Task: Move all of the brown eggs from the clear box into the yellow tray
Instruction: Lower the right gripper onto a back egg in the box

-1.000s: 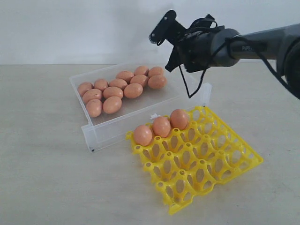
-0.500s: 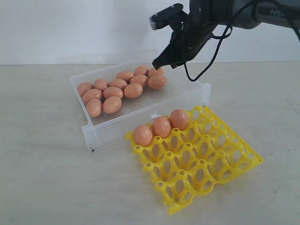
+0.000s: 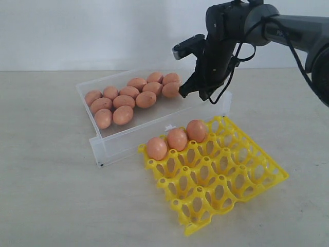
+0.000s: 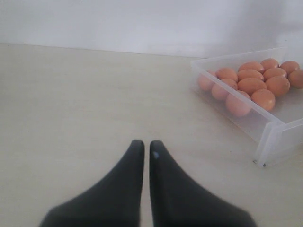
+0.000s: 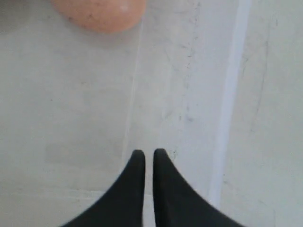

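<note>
Several brown eggs [image 3: 131,96] lie bunched in the far-left part of the clear box [image 3: 117,140]; the left wrist view shows the same eggs [image 4: 251,85] in the box [image 4: 270,137]. Three more brown eggs [image 3: 177,138] sit along the back row of the yellow tray [image 3: 241,188]. My right gripper [image 3: 183,92] hangs shut and empty over the box's right end, just right of the nearest egg [image 3: 171,89]. In its wrist view the right gripper [image 5: 148,152] points at bare box floor, one egg [image 5: 102,13] ahead. My left gripper [image 4: 144,143] is shut and empty over bare table.
The box and tray stand side by side on a pale table [image 3: 46,195], the tray against the box's front right corner. A white wall [image 3: 77,31] closes the back. The dark right arm [image 3: 293,25] reaches in from the upper right with a loose cable [image 3: 226,85].
The right gripper has swung down from high above the box's far side to just over the box's right end. Eggs, box and tray have not moved.
</note>
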